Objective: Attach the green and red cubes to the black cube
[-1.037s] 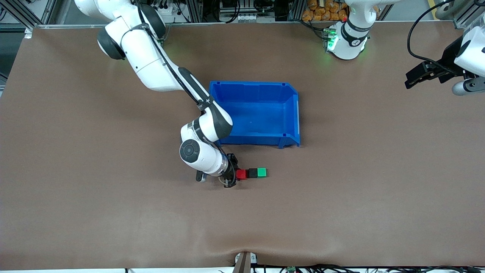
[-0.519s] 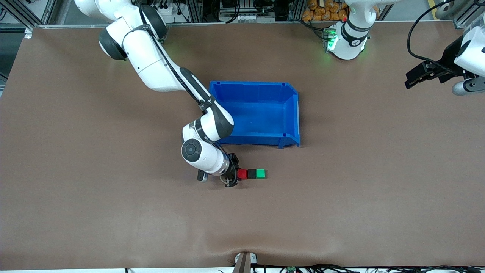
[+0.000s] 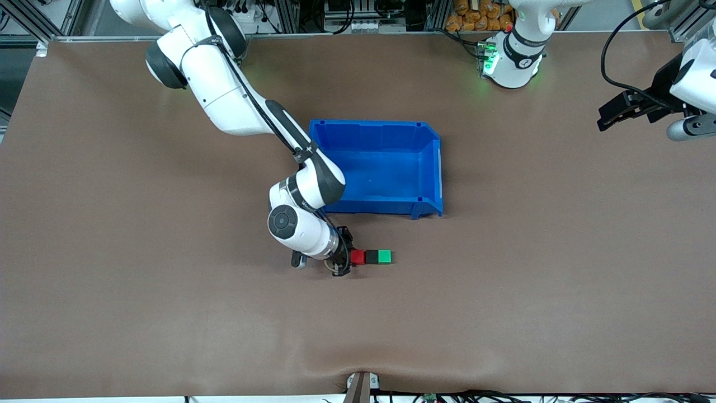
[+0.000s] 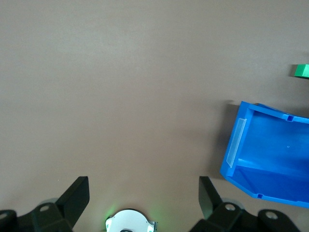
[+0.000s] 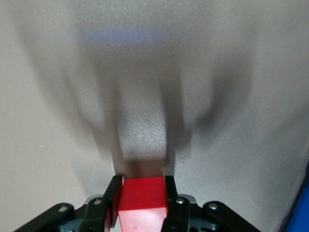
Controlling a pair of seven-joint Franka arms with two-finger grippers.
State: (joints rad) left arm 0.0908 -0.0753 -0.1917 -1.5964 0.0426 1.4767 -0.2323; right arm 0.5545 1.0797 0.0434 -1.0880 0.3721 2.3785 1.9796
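Right gripper (image 3: 348, 258) is low at the table, nearer the front camera than the blue bin (image 3: 429, 168), with its fingers (image 5: 115, 195) closed on the red cube (image 3: 357, 257). The right wrist view confirms it: both pads sit flush against the sides of the cube, no gap visible.

The three cubes stand in one row on the table. Red cube is at the right arm's end, black cube (image 3: 371, 257) in the middle, green cube (image 3: 384, 256) at the left arm's end. Each appears to touch its neighbour; no seam of table shows between them from the front.

Change over the last second: the right wrist has shifted a little toward the left arm's end, and the row has closed up slightly, with the green cube's outer edge now sitting a touch closer in. Over the last half second nothing moves visibly. Judgement: the red cube has been pressed home against the black one, and the push is finished or nearly so. Green looks attached already.

Left gripper (image 3: 614, 113) waits up in the air over the left arm's end of the table, well apart from the cubes, fingers spread wide and holding nothing.

Likely remaining: release red and back off without dragging the row. Risk: a sideways tug on release could split the joint.
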